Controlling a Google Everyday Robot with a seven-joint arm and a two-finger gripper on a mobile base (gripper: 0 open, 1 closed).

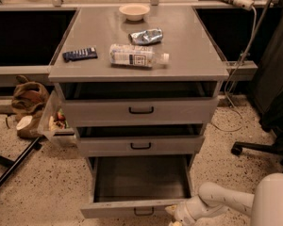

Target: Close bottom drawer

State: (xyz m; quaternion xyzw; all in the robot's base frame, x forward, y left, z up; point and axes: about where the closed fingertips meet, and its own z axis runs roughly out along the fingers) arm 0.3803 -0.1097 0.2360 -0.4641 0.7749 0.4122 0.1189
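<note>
Bottom drawer [140, 180] pulled way open, lower center. Gripper [176, 214] right at its front's right end, bottom edge. Grip state, open.

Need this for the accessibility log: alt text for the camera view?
The bottom drawer of a grey cabinet stands pulled far out, the robot's white gripper at the right end of its front. The middle drawer and top drawer sit slightly open; a bottle, a crumpled can, a dark packet and a bowl rest on the cabinet top.
</note>
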